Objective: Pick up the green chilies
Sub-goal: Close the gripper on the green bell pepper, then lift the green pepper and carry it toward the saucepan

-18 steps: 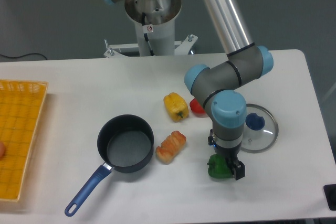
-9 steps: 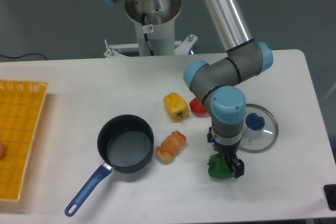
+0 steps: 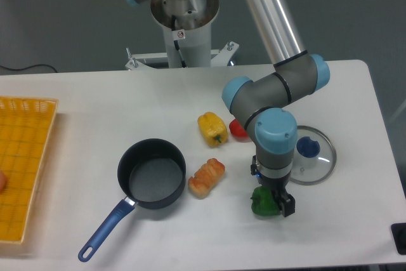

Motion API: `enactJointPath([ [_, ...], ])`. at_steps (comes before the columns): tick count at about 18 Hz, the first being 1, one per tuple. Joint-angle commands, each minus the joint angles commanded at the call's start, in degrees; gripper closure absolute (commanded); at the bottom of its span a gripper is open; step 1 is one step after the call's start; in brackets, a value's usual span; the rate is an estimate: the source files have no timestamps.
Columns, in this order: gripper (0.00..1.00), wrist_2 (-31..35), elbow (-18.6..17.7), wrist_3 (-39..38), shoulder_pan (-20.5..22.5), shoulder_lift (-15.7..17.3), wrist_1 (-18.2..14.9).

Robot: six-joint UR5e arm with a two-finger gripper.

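Observation:
The green chilies (image 3: 261, 202), a glossy dark green lumpy toy pepper, lie on the white table right of centre near the front. My gripper (image 3: 274, 201) points straight down over them, its dark fingers (image 3: 287, 205) at the pepper's right side. The jaws are wide open.
A yellow pepper (image 3: 212, 128) and a red pepper (image 3: 238, 129) lie left of the arm. An orange-white toy (image 3: 207, 177) sits beside a dark pot (image 3: 151, 174) with a blue handle. A glass lid (image 3: 312, 155) lies at the right, a yellow basket (image 3: 24, 163) at the left edge.
The arm has hardly moved. The green chilies lie where they did.

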Motion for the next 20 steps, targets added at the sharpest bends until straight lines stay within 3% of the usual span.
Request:
enactJointPath([
  [7, 0.02, 0.18, -0.35, -0.35, -0.26, 0.0, -0.09],
  [9, 0.11, 0.18, -0.35, -0.35, -0.26, 0.0, -0.09],
  [12, 0.35, 0.26, -0.96, -0.35, -0.26, 0.44, -0.18],
  [14, 0.43, 0.26, -1.49, -0.44, -0.09, 0.61, -0.18],
  [17, 0.51, 0.26, -1.76, -1.75, 0.0, 1.4, -1.31],
  [20, 0.51, 0.18, -1.84, -2.63, 0.09, 2.37, -1.93],
])
